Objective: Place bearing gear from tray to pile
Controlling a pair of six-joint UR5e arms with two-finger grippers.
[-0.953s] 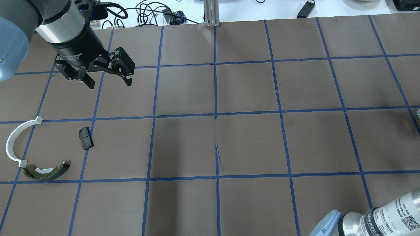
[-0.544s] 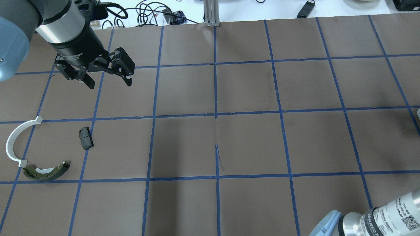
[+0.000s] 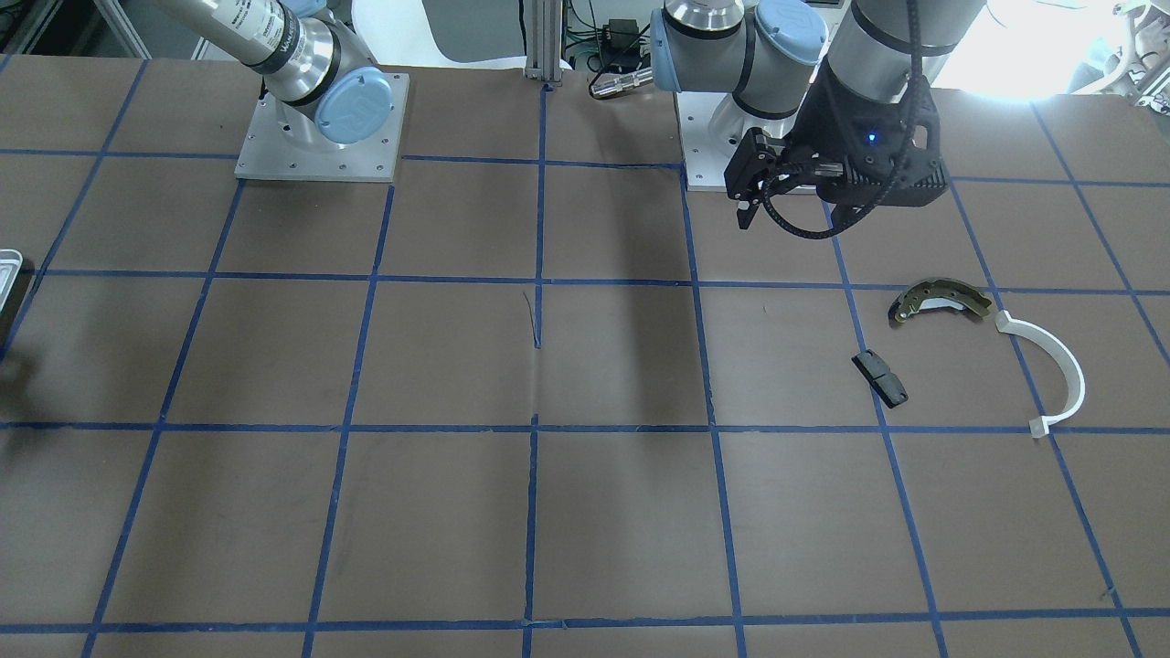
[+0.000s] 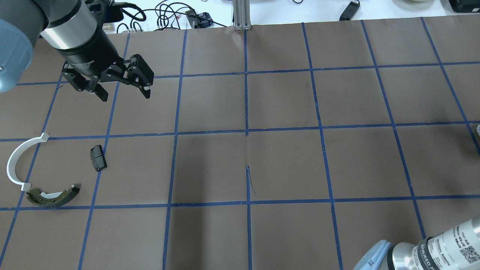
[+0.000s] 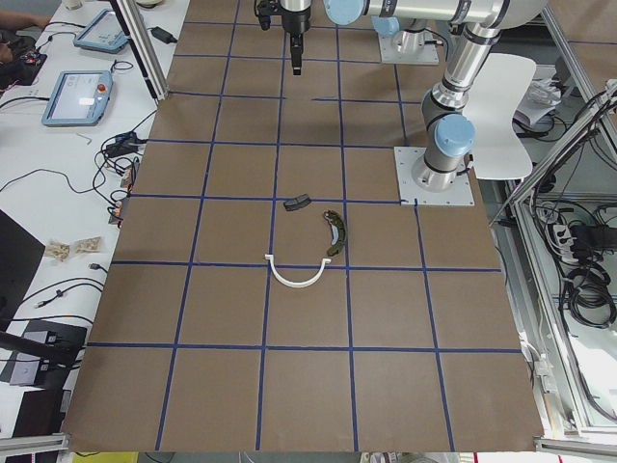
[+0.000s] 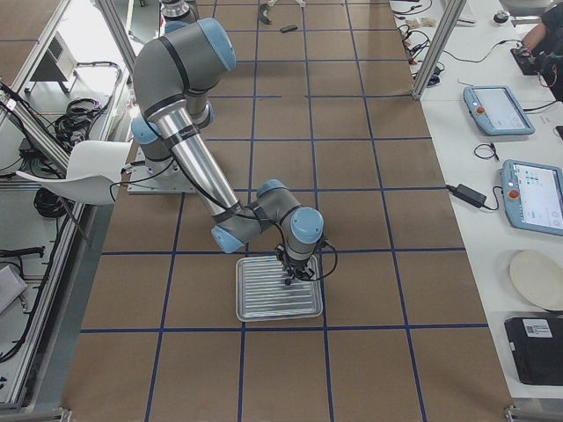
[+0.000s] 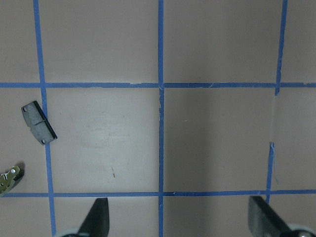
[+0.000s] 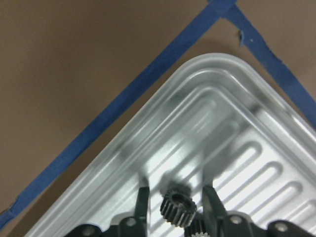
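Note:
The bearing gear, small and dark, lies near the middle of the silvery tray. My right gripper is low over the tray, one finger on each side of the gear with narrow gaps, and it is closing. The pile is a brake shoe, a white arc and a black block. My left gripper hangs open and empty above the table, beyond the pile. The block also shows in the left wrist view.
The table is brown paper with a blue tape grid. An aluminium post and cables stand at the far edge. Both arm bases sit at the robot's side. Only the tray's edge shows in the front-facing view.

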